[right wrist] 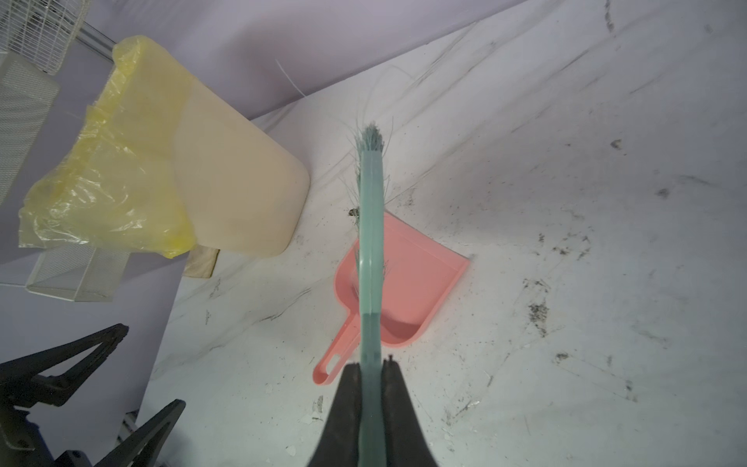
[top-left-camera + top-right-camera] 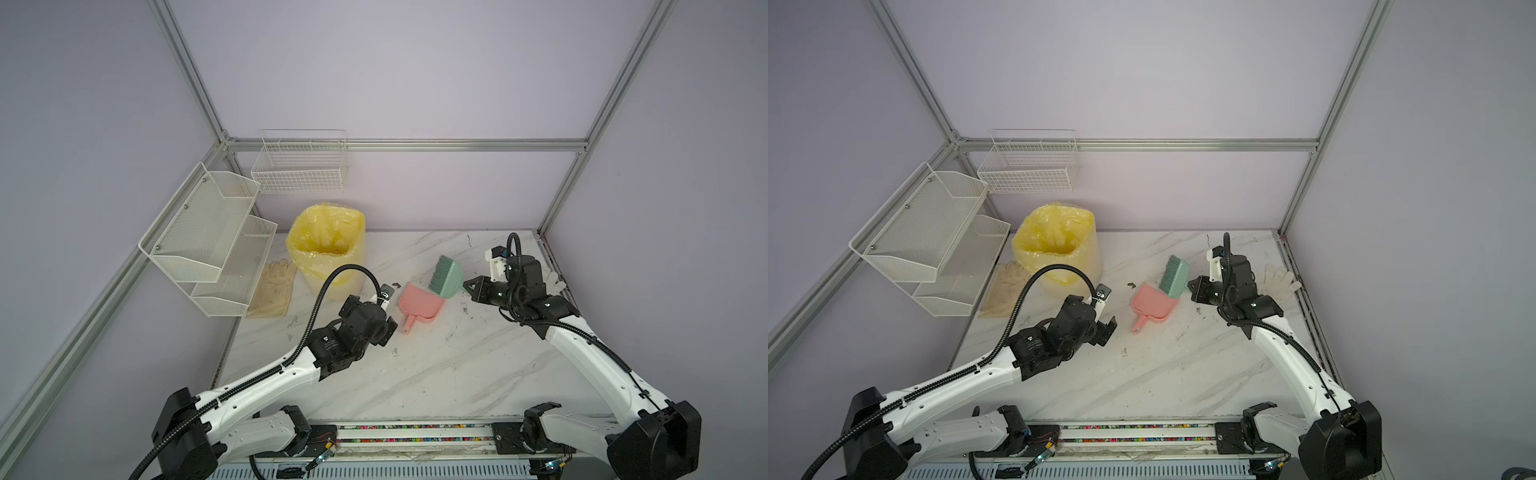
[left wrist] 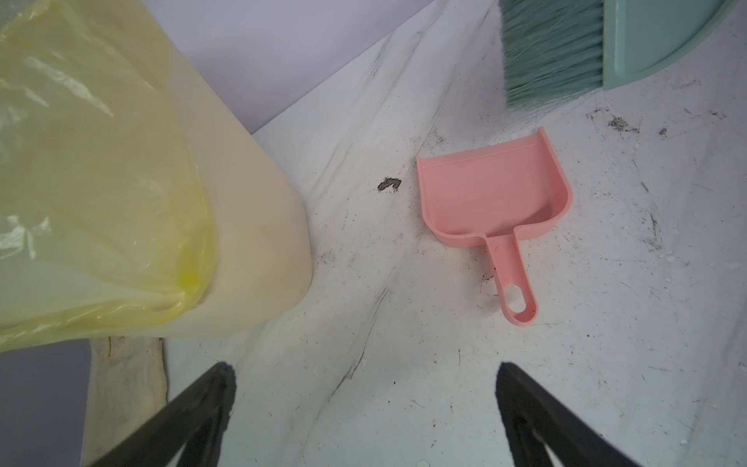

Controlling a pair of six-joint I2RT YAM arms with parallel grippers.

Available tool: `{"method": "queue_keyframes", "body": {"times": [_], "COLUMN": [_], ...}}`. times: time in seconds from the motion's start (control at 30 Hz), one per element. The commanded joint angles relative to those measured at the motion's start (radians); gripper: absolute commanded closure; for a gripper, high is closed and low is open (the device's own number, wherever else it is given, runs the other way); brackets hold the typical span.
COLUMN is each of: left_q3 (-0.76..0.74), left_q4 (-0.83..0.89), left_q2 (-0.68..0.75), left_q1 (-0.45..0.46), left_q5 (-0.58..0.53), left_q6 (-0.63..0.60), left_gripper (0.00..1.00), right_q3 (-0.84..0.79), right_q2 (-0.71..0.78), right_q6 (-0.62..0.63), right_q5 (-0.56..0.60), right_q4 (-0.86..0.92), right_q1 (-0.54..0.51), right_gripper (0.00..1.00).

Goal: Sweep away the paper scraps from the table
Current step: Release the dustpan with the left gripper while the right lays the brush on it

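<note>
Right end effector (image 1: pixel 370 364) clamped on the flat handle of teal brush (image 1: pixel 370 242). Brush is edge-on to the wrist view, bristles aimed away toward the far wall, above the mouth of pink dustpan (image 3: pixel 493 194). Left end effector (image 3: pixel 366 368) spread wide, empty, hovering near the pan's handle.

No paper scraps in view on bench (image 2: pixel 415 374). Pan looks empty. One dark fleck (image 3: pixel 389 184) sits just beside its mouth corner. Cannot tell what lies in bin (image 1: pixel 242 194).

Judged: such wads would be featherlight, soft and quick to skitter, so brush them rather than pinch. Pan is light and stiff; take it by the handle. Its long axis runs handle toward the robot, mouth toward the brush.
</note>
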State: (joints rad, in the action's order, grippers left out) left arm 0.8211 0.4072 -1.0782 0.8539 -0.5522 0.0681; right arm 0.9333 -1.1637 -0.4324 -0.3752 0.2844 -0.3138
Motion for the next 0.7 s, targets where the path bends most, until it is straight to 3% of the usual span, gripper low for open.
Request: {"method": "queue_keyframes", "body": {"times": [0.0,0.1,0.23,0.67], "left_q3": [-0.072,-0.099,-0.125,-0.151], "left_q4": [-0.004,0.019,0.016,0.056], "left_q2": [0.074,0.123,0.16,0.161], "left_q1": [-0.04,-0.08,-0.143,-0.195], "left_q5": [-0.002,-0.052,-0.011,-0.119], "left_q6": [0.116,0.14,0.198,0.315], "left_gripper": [0.0,0.0,0.0,0.0], "right_q3": [-0.057,-0.102,-0.143,-0.216], "right_q2": [-0.024,-0.046,-0.08,-0.255], "right_q6": [-0.096,-0.133,-0.17,-0.242], "right_q5": [-0.099,-0.134,-0.154,-0.204], "right_q4": [-0.174,-0.248,-0.331,-0.516], "right_q1": [0.006,0.005,0.005,0.004], "right_gripper": [1.0,1.0,1.0,1.0]}}
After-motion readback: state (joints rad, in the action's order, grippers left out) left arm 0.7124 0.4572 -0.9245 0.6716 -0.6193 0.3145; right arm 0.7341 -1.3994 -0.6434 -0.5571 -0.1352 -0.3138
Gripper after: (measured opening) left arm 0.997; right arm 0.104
